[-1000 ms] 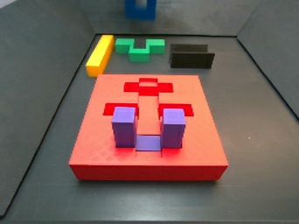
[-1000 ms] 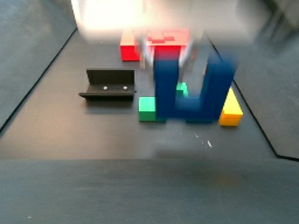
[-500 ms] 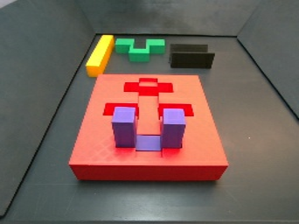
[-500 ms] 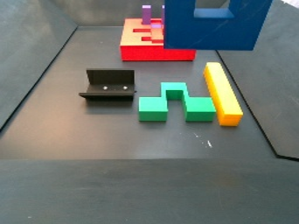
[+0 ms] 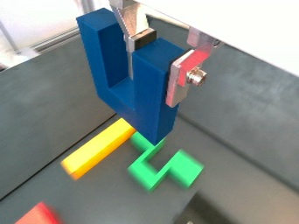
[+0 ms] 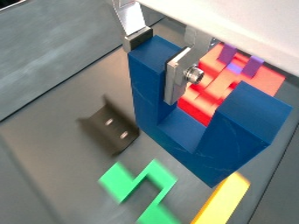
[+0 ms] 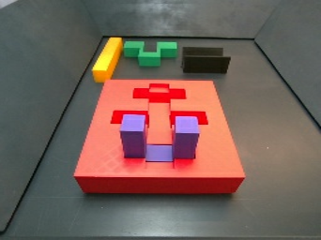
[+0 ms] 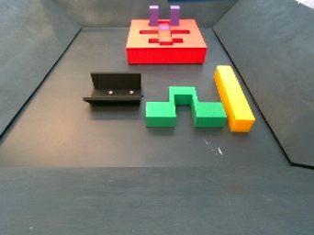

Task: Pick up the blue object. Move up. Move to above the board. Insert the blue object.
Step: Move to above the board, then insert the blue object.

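Gripper: the two-finger gripper (image 5: 158, 54) is seen only in both wrist views, lifted well above the worktop; it is absent from both side views.
Grip state: the jaws are clenched on one upright prong of the dark blue U-shaped block (image 5: 128, 74), with a silver finger plate (image 6: 179, 77) pressed flat against the prong's side.
Blue block position: it is held in the air, prongs upward, above the green stepped block (image 5: 163, 166) and the long yellow bar (image 5: 98, 146), which lie near one end edge of the worktop.
Board: the large flat red slab with shaped recesses (image 7: 160, 141) is seen toward the opposite end edge, well apart from the held block.
Board occupancy: a lighter purple U-shaped block (image 7: 160, 134) is seated upright in one recess; a cross-shaped recess (image 7: 158, 92) is left open.
Fixture: the dark L-shaped bracket (image 8: 114, 90) is found beside the green block.
Step judged: the lift appears done; travel to above the board is not yet made.
Risk, grip: since only one prong is clamped, the block could be swung or tilted during travel.
Risk, insertion: jamming could be caused by a slight rotation at the recess edge.
Risk, collision: the purple block could be struck if the descent is misplaced.
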### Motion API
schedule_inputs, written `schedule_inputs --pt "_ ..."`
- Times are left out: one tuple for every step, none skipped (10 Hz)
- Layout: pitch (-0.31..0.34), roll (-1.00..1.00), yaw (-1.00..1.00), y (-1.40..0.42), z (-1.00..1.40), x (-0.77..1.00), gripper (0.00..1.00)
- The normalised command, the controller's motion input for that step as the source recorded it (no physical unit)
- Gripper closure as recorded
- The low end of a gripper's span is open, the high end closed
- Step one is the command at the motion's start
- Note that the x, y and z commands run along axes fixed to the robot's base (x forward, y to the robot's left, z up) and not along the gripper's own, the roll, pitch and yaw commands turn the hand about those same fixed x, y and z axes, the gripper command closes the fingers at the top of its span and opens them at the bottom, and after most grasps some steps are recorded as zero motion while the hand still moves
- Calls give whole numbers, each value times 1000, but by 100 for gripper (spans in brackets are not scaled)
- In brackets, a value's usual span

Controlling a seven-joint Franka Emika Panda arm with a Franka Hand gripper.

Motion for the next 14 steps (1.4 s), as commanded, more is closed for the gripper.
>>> schedule_inputs --pt "11 -8 24 -1400 135 -68 100" --pt "12 4 19 -1400 137 -71 100" --pt "8 -8 15 -1400 139 -74 100" --pt "12 -7 13 -1400 143 -75 100" --pt "24 -6 12 -1400 155 -64 100" --pt "48 5 7 -1400 168 -51 100" --pt "72 13 8 -1400 173 -30 100" --pt "104 5 11 -801 104 26 100" --pt "135 5 6 -414 57 67 100" --pt "143 17 8 -210 43 68 100" --pt "0 -1 0 0 0 37 100" --pt "-17 0 0 49 -154 220 100" --pt "-20 19 140 120 -243 540 100" --pt "0 29 91 229 -203 680 100"
